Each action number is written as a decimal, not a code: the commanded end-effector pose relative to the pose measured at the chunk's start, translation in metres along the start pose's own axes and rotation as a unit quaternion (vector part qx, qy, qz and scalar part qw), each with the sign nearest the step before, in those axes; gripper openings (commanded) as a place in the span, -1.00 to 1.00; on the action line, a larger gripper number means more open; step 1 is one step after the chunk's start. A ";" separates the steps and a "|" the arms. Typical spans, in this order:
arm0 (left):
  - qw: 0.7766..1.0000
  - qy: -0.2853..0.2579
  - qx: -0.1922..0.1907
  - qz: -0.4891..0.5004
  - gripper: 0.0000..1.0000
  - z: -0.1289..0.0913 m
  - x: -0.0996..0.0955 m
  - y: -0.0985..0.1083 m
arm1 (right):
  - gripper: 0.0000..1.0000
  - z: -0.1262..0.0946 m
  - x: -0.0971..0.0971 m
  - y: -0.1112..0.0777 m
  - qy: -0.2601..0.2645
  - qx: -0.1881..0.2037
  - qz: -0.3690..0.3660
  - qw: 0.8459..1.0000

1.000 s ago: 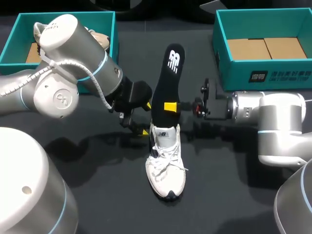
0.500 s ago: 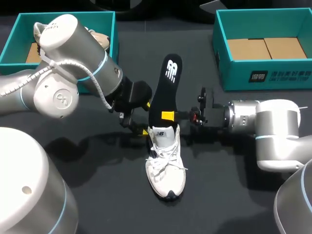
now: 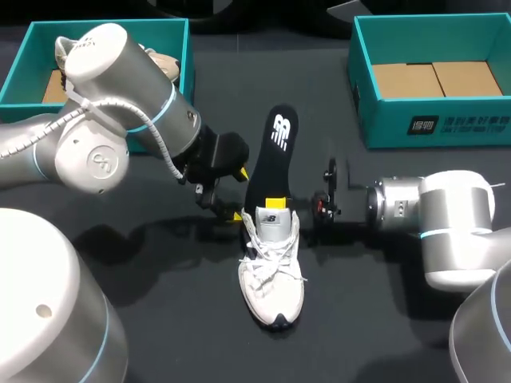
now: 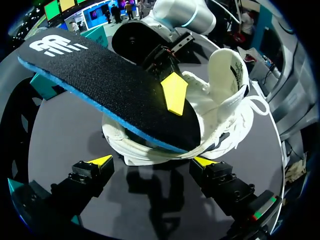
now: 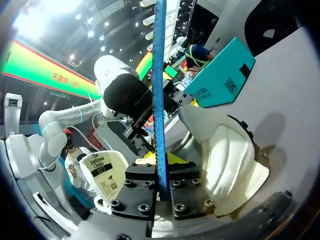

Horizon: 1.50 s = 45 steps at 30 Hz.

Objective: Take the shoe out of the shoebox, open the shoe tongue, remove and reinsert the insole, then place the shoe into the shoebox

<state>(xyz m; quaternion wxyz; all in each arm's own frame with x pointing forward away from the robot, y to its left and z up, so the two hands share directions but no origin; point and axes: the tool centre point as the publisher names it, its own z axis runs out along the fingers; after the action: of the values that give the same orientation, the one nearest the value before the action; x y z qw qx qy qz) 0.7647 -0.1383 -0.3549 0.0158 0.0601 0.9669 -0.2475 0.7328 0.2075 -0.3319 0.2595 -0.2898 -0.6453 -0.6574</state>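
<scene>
— Right gripper (image 3: pixel 275 203), from the head camera: what has it got?
— It is clamped on the black insole (image 3: pixel 271 152), low down. The insole stands tilted up out of the white shoe (image 3: pixel 271 275), its lower end at the shoe's opening. The shoe lies on the dark tabletop (image 3: pixel 176 319), toe toward the robot, well apart from the left shoebox (image 3: pixel 164 27) and the right shoebox (image 3: pixel 383 120).
— And the left gripper (image 3: pixel 239 193)?
— Just beside the shoe's heel, fingers apart.
— From the left wrist?
— The left gripper (image 4: pixel 152 161) is spread wide, both yellow tips to one side of the shoe (image 4: pixel 225 95) at its heel, gripping nothing. The insole (image 4: pixel 100 80) slopes across above the shoe, with a yellow tip of the right gripper (image 4: pixel 175 94) flat on its face.
— From the right wrist?
— The insole (image 5: pixel 159 75) shows edge-on, a blue strip rising from between the right gripper (image 5: pixel 161 167) fingers, which press it from both sides. The shoe (image 5: pixel 225 155) is just beside them; the left arm (image 5: pixel 120 90) is beyond.
</scene>
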 end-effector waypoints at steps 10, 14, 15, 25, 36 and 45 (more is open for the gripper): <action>1.000 -0.001 -0.001 0.000 1.00 0.001 0.000 -0.001 | -0.88 0.008 -0.001 -0.011 0.002 0.021 0.008 1.000; 1.000 -0.001 -0.001 0.000 1.00 0.001 0.000 -0.001 | -0.50 0.008 0.001 -0.002 0.012 0.022 -0.005 1.000; 1.000 -0.001 -0.001 0.000 1.00 0.001 0.000 -0.001 | -0.48 0.008 0.002 -0.001 0.015 0.022 -0.008 1.000; 1.000 -0.001 -0.001 0.000 1.00 0.001 0.000 -0.001 | -0.38 0.008 0.008 0.015 0.033 0.023 -0.036 0.999; 1.000 -0.001 -0.001 0.000 1.00 0.001 0.000 -0.001 | -0.27 0.011 0.012 0.028 0.044 0.031 -0.057 0.997; 1.000 -0.001 -0.001 0.000 1.00 0.001 0.000 -0.001 | -0.28 0.014 0.016 0.045 0.057 0.036 -0.080 0.995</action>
<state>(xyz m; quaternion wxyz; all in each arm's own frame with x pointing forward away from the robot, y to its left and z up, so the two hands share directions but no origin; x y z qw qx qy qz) 0.7647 -0.1382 -0.3547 0.0159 0.0601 0.9669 -0.2476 0.7512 0.2207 -0.2914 0.2499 -0.1921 -0.6720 -0.6701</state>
